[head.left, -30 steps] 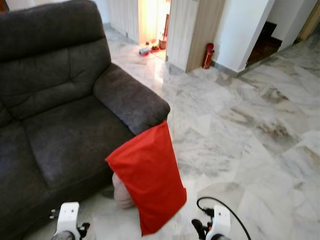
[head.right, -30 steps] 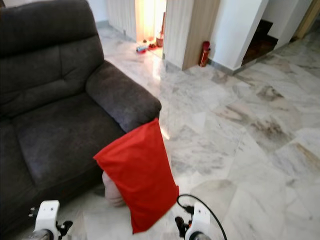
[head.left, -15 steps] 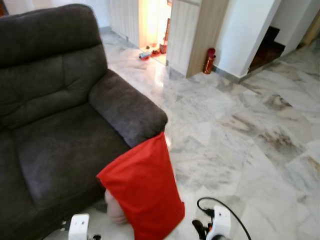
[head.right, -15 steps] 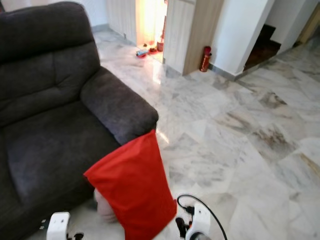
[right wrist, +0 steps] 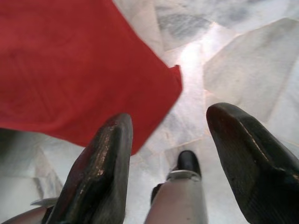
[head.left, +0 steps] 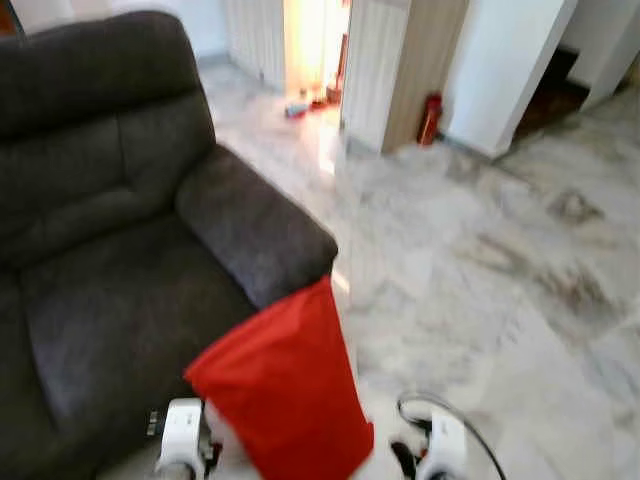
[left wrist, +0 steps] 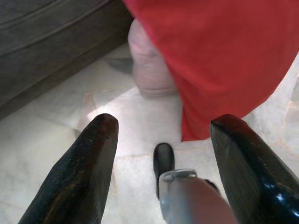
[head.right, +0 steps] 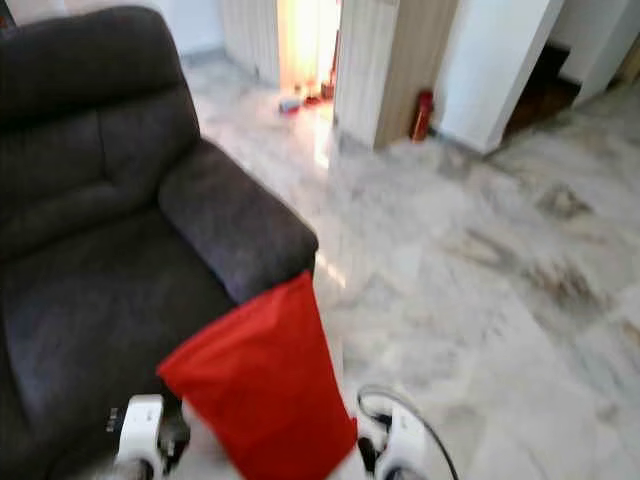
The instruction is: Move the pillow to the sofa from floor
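I am seeing the red pillow leaning against the dark sofa front, its lower edge on the marble floor. Left gripper and right gripper are hovering near it, fingers apart. It is probably soft and light, so I am planning to pinch both side edges.

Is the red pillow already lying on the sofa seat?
No, the red pillow leans against the front of the sofa below its armrest, with its lower end on the floor.
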You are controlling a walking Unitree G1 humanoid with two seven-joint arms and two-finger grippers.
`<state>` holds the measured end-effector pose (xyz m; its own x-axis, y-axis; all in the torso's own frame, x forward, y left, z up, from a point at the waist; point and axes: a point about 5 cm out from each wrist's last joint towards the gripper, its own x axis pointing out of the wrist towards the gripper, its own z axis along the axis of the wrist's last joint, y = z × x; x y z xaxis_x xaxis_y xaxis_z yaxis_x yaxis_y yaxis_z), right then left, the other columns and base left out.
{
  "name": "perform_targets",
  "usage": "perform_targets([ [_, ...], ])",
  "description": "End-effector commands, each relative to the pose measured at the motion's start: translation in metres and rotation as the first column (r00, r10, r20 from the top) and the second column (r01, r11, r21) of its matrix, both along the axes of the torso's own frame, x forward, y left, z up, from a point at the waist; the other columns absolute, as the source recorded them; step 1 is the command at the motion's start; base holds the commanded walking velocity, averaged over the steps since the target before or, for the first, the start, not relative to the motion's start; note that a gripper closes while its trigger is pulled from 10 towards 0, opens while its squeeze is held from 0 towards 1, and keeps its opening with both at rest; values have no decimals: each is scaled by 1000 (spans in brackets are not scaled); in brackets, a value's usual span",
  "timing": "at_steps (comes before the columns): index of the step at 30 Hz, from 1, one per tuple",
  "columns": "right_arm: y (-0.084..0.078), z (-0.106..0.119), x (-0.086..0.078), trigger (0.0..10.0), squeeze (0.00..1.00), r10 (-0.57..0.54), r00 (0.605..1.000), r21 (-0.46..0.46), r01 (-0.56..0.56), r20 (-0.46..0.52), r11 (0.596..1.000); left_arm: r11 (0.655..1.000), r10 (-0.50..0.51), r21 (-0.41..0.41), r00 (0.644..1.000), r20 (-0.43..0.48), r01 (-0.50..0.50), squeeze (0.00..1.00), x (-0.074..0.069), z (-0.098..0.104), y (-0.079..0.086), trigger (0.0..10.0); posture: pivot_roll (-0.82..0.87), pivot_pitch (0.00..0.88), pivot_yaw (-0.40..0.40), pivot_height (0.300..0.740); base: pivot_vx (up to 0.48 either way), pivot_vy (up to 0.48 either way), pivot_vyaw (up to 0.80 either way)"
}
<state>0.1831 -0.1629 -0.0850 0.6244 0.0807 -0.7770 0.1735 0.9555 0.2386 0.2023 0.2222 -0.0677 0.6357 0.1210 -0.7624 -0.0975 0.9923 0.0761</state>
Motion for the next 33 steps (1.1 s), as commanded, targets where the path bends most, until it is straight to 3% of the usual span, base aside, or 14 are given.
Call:
perform_targets([
  [1, 0, -1, -1, 10000, 0, -12, 1000, 2, 12, -1, 1000, 1000, 21, -4, 999, -37, -22, 0, -7, -3, 6, 10000, -36, 0, -51, 740, 0, 0, 0],
  [16, -3, -1, -2, 10000, 0, -24, 1000, -6, 24, -3, 1000, 1000, 22, -13, 999, -34, -22, 0, -5, -2, 4, 10000, -33, 0, -52, 740, 0, 261, -157],
  [26, 1, 3, 5, 10000, 0, -50, 998, 21, 50, 28, 999, 999, 40, -2, 998, -52, -40, 0, -16, -4, 18, 10000, -31, 0, -49, 740, 0, 292, 0],
  [33, 3, 2, 5, 10000, 0, -65, 998, 25, 65, 18, 998, 999, 46, -1, 997, -55, -46, 0, -19, -4, 24, 10000, -32, 0, -47, 740, 0, 308, -518],
])
